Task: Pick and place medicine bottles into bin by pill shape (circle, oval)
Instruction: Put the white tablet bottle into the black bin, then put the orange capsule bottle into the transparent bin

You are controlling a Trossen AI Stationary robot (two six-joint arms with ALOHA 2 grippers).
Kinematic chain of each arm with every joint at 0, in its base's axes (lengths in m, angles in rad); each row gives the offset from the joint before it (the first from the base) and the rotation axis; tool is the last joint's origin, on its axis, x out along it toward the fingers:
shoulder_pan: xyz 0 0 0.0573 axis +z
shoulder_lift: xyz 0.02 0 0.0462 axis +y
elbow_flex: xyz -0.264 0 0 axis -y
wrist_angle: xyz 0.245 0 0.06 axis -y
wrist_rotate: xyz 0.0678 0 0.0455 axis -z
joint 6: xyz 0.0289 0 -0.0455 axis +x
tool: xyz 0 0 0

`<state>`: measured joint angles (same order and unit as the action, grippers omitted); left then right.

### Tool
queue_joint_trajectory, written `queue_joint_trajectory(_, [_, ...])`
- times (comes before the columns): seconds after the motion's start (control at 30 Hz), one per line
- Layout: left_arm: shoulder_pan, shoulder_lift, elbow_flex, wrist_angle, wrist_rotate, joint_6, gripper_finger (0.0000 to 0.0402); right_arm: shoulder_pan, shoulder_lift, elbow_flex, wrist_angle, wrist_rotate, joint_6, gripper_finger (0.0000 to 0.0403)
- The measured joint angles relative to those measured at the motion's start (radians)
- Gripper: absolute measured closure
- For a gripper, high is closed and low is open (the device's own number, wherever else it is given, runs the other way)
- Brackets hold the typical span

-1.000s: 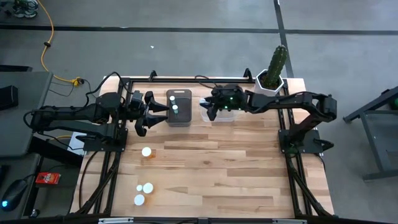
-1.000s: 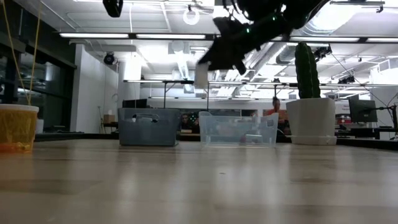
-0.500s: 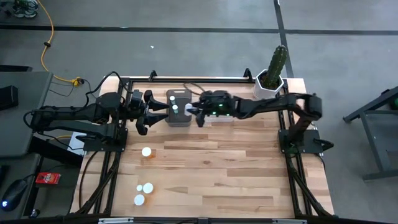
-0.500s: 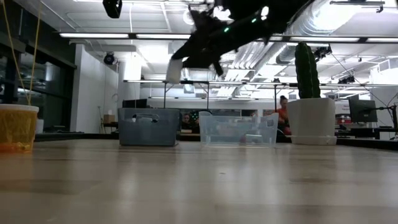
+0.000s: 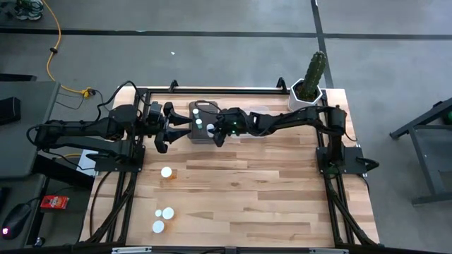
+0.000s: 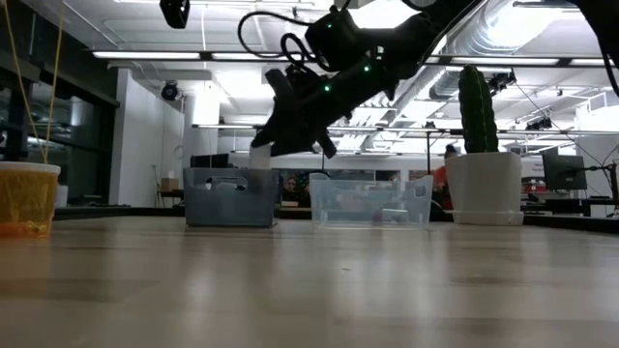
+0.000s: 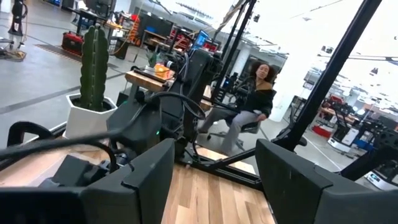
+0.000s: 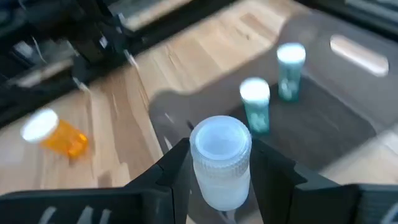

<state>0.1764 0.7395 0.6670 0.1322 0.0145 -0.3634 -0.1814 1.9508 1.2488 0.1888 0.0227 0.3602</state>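
Note:
My right gripper (image 5: 216, 132) is shut on a clear-bodied, white-capped medicine bottle (image 8: 220, 159) and hangs over the near right part of the grey bin (image 5: 203, 121). In the low view the bottle (image 6: 261, 159) shows just above the bin (image 6: 230, 197). Two clear-bluish bottles (image 8: 255, 103) (image 8: 290, 69) stand in the grey bin. An orange bottle (image 5: 166, 172) stands on the table, and three more white-capped bottles (image 5: 164, 217) stand near the table's near left. My left gripper (image 5: 168, 125) is open and empty, left of the grey bin. My right gripper pinches the bottle's body (image 8: 217, 186) just under the cap, between its two fingers (image 8: 177, 163), one on each side. The fingers slant down from the table's right. The bottle is lifted clear above the grey bin, its cap toward the wrist.
A clear bin (image 5: 247, 125) stands right of the grey bin, under my right arm. A white pot with a cactus (image 5: 308, 88) stands at the far right corner. The orange bottle looms at the low view's left edge (image 6: 24, 198). A seated person (image 7: 252, 99) shows beyond the table.
My right gripper has carried the bottle from above the clear bin toward the table's left, to above the grey bin, and has come down somewhat. It has stayed shut on the bottle.

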Motion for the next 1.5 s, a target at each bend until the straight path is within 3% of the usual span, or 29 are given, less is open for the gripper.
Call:
queue_joint_trajectory(0.3, [0.0,0.0,0.0,0.0,0.001,0.0,0.0188,0.0,0.0,0.0,-0.068,0.0,-0.001,0.0279])
queue_joint_trajectory(0.63, [0.0,0.0,0.0,0.0,0.004,0.045,0.0188,-0.002,0.0,-0.001,-0.089,0.027,-0.023,0.019])
queue_joint_trajectory(0.8, [0.0,0.0,0.0,0.0,0.004,0.045,0.0188,-0.003,-0.03,0.026,-0.103,0.025,-0.074,0.0177])
queue_joint_trajectory(0.9, [0.0,0.0,0.0,0.0,0.004,0.045,0.0188,-0.006,-0.107,0.028,-0.161,0.022,-0.127,0.0177])
queue_joint_trajectory(1.1, [0.0,0.0,0.0,-0.001,0.004,0.048,0.0188,-0.003,-0.313,0.023,-0.448,0.03,-0.209,0.0176])
queue_joint_trajectory(1.17, [0.0,0.0,0.0,-0.002,0.004,0.058,0.0188,0.011,-0.386,-0.008,-0.451,0.033,-0.202,0.0176])
queue_joint_trajectory(1.33, [-0.001,0.0,0.0,-0.002,0.0,0.064,0.0188,0.095,-0.562,-0.193,-0.333,0.094,-0.104,0.0176])
queue_joint_trajectory(1.5, [-0.001,0.0,0.0,-0.003,0.0,0.109,0.0188,0.201,-0.709,-0.416,-0.056,0.172,0.033,0.0176])
